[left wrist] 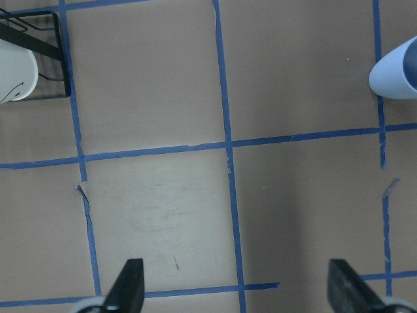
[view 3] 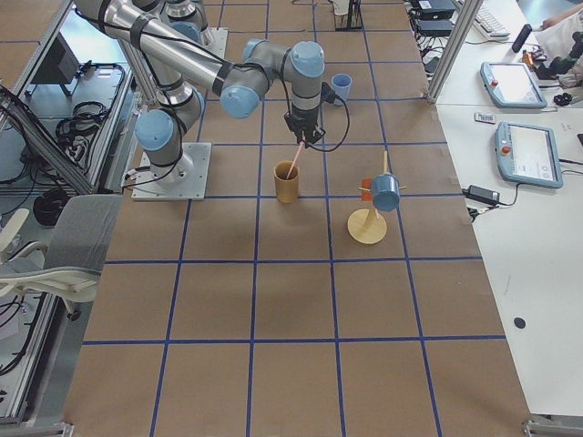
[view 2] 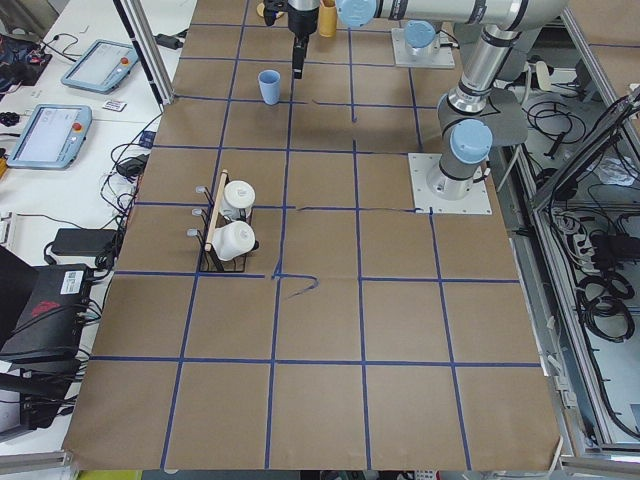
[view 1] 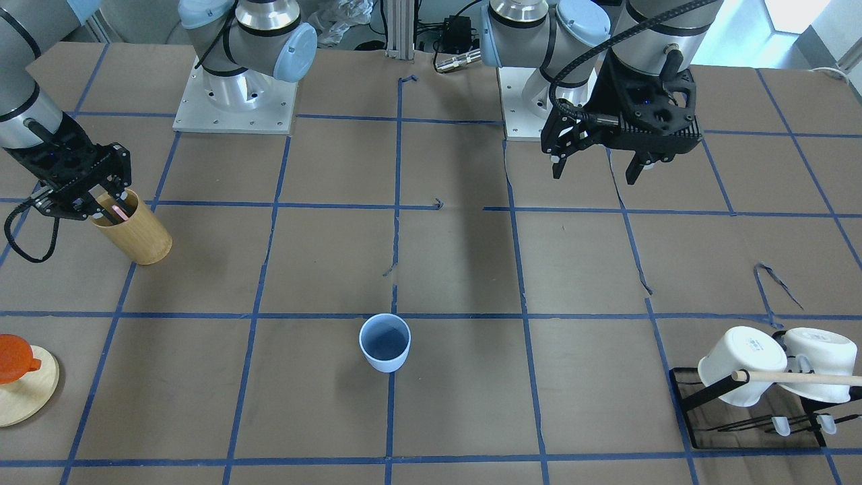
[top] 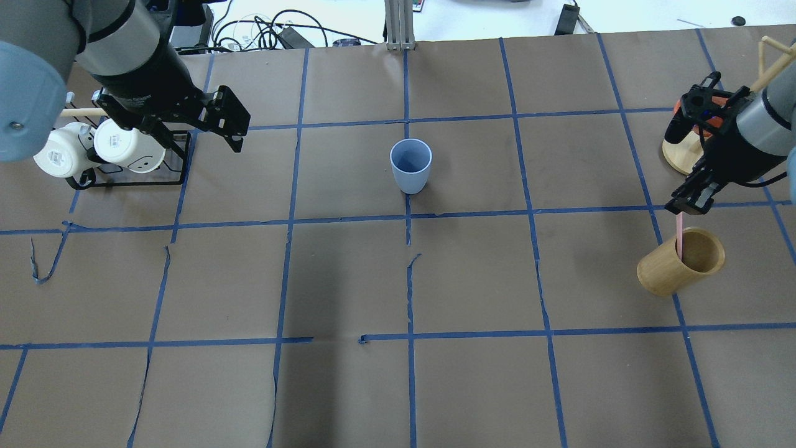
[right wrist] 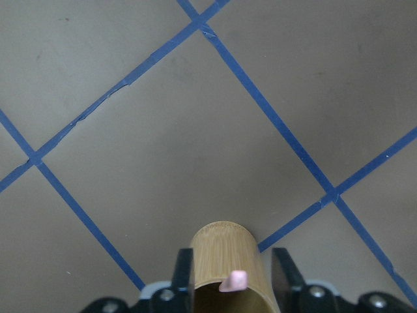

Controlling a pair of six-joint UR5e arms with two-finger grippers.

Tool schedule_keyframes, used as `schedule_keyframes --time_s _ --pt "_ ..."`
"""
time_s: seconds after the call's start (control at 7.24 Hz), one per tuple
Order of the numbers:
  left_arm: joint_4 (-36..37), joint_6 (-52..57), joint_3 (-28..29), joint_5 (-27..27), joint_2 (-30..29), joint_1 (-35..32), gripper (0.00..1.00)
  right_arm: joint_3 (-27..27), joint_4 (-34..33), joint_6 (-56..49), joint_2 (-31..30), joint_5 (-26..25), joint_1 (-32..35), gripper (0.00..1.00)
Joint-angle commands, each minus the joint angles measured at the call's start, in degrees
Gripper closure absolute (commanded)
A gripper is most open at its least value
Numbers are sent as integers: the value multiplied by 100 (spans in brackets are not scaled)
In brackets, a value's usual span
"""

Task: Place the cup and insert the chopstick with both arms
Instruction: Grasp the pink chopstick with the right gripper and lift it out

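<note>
- On a brown-paper surface gridded in blue tape, two arms work at opposite ends, with the task's things well apart from one another.
- At the robot's left end, the left gripper hangs over bare paper near the wire mug rack, its jaws wide apart and holding nothing.
- At the other end, the right gripper is poised directly over the bamboo holder. The wrist view shows its jaws apart, one on either side of the top of the pink chopstick, not pressing it.
- The blue cup stands upright and open-mouthed near the middle of the surface, on a tape line, apparently already placed.
- The pink chopstick leans inside the bamboo holder, its upper end rising between the jaws.
- The step in hand looks to be the pick. Closing squarely on the stick with it centred between the jaws, then lifting straight up until it clears the rim, should keep the light holder from tipping or dragging. A firm hold matters, since so slim a stick could pivot on the way to the cup.
- Small dark marks show on the white mugs in the rack, too small to read. No brand is legible anywhere.
</note>
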Motion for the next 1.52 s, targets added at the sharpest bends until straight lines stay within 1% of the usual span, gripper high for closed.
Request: schedule_keyframes --time_s 0.0,0.28,0.41,0.55,0.69,0.83,0.97,1.11,1.24,1.38 --pt "0 6 -9 0 12 7 0 3 -98 36 -3 -26 6 83" --pt "0 -3 -9 -9 12 7 0 -102 -37 45 -20 -18 6 86" --pt "0 -3 -18 -9 21 7 0 -320 120 133 -29 26 6 86" --pt "0 -3 -18 -9 21 7 0 -706 591 438 -29 96 6 86" --pt "0 -3 -18 -9 21 7 0 -1266 1074 580 -38 97 32 86" --pt "0 -3 -9 9 21 7 0 -1916 1793 1060 -21 140 215 87" --pt "0 -3 -9 9 30 7 0 -2462 2348 1683 41 445 539 89" --pt "0 -3 -18 9 30 7 0 -2737 2432 2159 67 588 925 89" --pt "0 -3 -18 9 30 7 0 -2835 2372 2877 85 815 1399 88" --pt "0 -3 -18 9 30 7 0 -2828 1832 3511 181 844 1934 89"
